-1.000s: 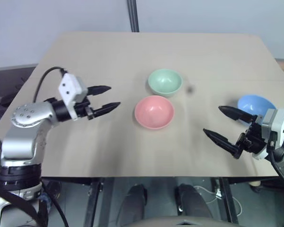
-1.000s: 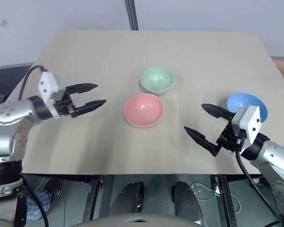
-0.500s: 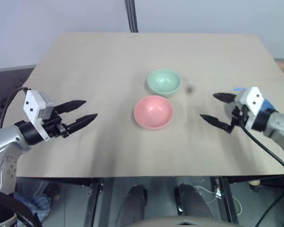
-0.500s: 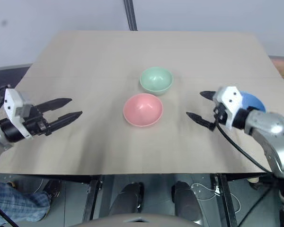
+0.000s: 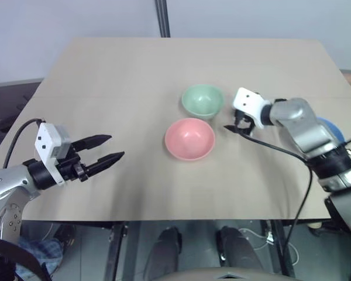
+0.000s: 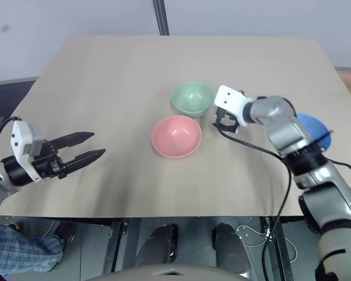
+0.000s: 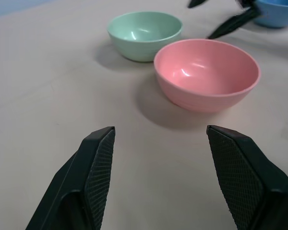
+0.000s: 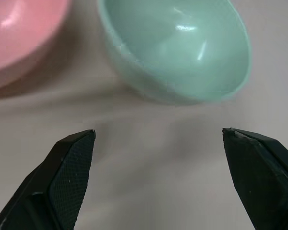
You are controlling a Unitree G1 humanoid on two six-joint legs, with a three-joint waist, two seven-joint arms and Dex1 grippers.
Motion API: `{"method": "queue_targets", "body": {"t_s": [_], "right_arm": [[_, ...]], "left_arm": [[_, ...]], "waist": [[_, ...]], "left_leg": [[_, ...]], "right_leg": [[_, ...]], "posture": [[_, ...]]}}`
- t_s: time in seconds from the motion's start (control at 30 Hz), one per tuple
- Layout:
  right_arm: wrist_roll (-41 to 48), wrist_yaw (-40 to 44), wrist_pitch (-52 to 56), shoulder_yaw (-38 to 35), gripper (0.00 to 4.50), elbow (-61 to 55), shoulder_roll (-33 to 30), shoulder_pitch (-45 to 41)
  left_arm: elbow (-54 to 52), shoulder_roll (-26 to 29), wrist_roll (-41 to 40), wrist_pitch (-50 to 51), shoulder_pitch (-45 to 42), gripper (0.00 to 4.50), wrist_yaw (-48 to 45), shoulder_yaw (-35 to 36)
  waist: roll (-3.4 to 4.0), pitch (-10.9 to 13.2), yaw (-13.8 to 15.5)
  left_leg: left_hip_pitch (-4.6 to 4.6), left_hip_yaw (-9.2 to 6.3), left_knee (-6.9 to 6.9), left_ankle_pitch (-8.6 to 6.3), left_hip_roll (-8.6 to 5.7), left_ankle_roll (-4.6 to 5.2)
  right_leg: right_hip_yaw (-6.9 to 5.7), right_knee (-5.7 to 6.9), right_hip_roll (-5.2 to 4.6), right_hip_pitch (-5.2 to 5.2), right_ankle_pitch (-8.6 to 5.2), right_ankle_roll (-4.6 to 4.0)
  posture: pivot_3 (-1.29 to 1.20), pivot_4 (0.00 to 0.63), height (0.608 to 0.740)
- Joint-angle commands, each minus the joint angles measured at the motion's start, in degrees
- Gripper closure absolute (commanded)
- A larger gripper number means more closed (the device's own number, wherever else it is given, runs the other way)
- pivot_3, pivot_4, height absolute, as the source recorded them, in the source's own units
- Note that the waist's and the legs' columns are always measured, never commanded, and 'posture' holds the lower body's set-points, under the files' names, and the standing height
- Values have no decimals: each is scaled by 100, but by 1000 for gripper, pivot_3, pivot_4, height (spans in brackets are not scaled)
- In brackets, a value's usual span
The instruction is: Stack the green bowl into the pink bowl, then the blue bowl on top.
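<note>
The green bowl [image 5: 202, 100] stands upright at the table's middle, with the pink bowl [image 5: 190, 138] just in front of it, close by. Far right sits the blue bowl [image 6: 313, 127], partly hidden behind my right forearm. My right gripper [image 6: 217, 120] is open beside the green bowl's right side, low over the table; in the right wrist view its fingertips [image 8: 77, 143] spread wide with the green bowl [image 8: 177, 48] just ahead and nothing between them. Off to the left my left gripper [image 5: 114, 147] is open and empty, pointing at the pink bowl [image 7: 206, 72] from a distance.
All three bowls rest on a beige table [image 5: 134, 70] with bare surface at the back and left. A black cable [image 5: 281, 153] trails from my right wrist over the table. A dark pole [image 5: 162, 17] rises behind the far edge.
My right arm has swung in from the table's right edge to the green bowl's side, still covering part of the blue bowl. My left arm has pulled back towards the front left corner.
</note>
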Motion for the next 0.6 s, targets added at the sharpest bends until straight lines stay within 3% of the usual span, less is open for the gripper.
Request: {"method": "queue_targets", "body": {"t_s": [0.03,0.57,0.6], "right_arm": [[-420,0,-566,85,51,413,207,-436],[-1629,174,-1998,502,51,1656,1032,-934],[-1673,174,-2026,492,302,1707,1057,-952]], "left_arm": [[-186,67,-101,-17,-2,1284,40,167],[-279,187,-186,52,132,1284,-39,248],[-288,189,-184,48,152,1227,-47,254]], "waist": [[1,0,4],[3,2,-5],[3,2,-8]], "left_leg": [[0,0,-2,0,0,0],[-3,2,-8,1,-2,-1],[-3,2,-8,1,-2,-1]], "right_leg": [[0,0,0,-1,0,0],[1,6,0,-12,0,-1],[2,6,0,-12,0,-1]], "posture": [[0,150,740],[0,150,740],[0,150,740]]}}
